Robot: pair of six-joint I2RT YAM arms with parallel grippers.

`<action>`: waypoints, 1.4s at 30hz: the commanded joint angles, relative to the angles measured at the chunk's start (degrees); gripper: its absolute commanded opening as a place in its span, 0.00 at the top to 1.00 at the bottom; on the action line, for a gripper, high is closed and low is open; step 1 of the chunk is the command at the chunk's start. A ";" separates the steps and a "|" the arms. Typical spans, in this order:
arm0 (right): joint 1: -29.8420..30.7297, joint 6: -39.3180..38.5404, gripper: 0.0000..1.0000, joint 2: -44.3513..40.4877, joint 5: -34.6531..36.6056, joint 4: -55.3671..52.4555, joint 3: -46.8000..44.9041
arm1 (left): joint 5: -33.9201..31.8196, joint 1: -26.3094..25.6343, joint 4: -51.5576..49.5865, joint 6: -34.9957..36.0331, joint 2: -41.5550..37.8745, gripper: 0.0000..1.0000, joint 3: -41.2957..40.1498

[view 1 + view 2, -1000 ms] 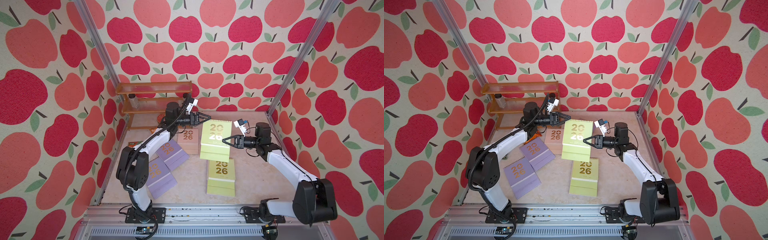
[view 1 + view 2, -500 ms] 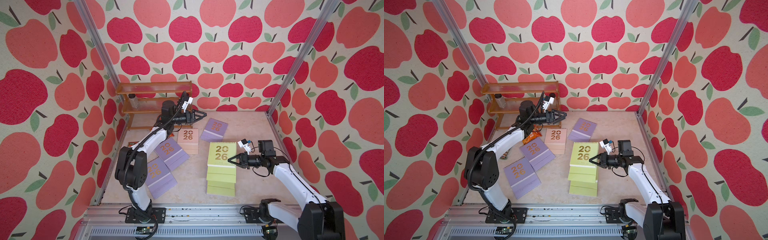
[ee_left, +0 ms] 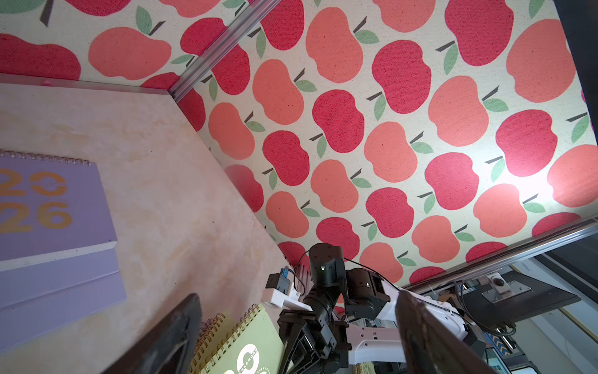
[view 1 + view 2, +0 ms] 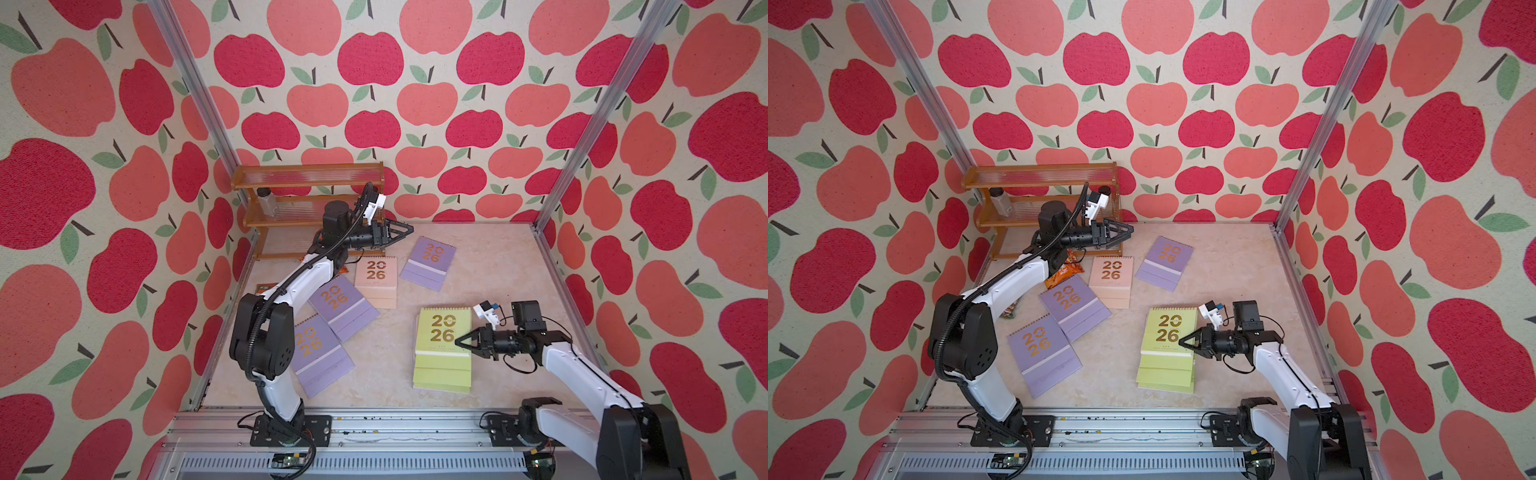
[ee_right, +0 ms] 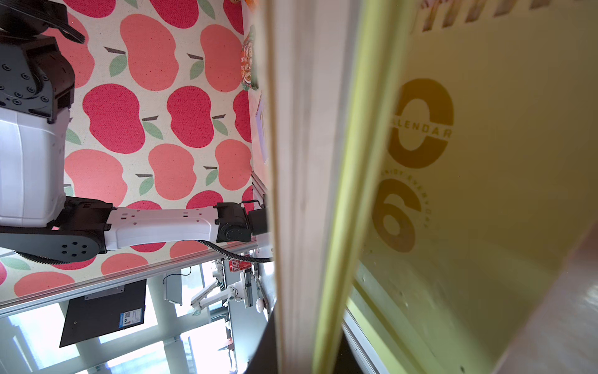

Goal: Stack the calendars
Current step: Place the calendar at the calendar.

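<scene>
Wooden shelf (image 4: 307, 183) up at eleven o'clock, with a bottle (image 4: 266, 202) standing on its middle tier at the left end. An orange snack packet (image 4: 1065, 271) lies under the left arm, just beside the pink calendar (image 4: 376, 280).

Onto the table (image 4: 498, 270) now. The front lilac calendar (image 4: 322, 357) lies flat at seven o'clock, spiral edge toward eleven, long axis eleven to five. The second lilac calendar (image 4: 343, 305) overlaps its far corner and is turned much the same way. The pink calendar sits square, spiral at twelve, long axis twelve to six.

The left gripper (image 4: 405, 232) hovers above the table near the shelf, pointing at three o'clock. Its fingers (image 3: 168, 340) are spread wide with nothing between them.

The far lilac calendar (image 4: 428, 262) lies alone, spiral toward one o'clock, long axis one to seven.

At five o'clock is the yellow-green stack (image 4: 442, 376), count hard to tell. The top yellow-green calendar (image 4: 442, 332) has its spiral at twelve and its long axis twelve to six. It is shifted toward twelve, so the lower ones stick out at six.

The right gripper (image 4: 459, 341) reaches in from three o'clock, jaws pinched on that top calendar's right edge. Whether it lies fully down, I cannot tell.
</scene>
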 commanded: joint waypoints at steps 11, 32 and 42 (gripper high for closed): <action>-0.42 -0.47 1.00 0.32 -2.34 4.07 -1.75 | -0.29 0.10 1.76 0.16 -1.77 0.08 -0.79; -0.42 -5.10 0.79 2.62 4.74 -3.59 1.55 | -0.11 -0.16 2.82 -0.53 -0.67 0.08 -1.21; -0.25 -5.85 0.52 1.26 7.90 -6.59 2.82 | -0.20 -0.16 2.72 -0.53 -0.36 0.02 -1.19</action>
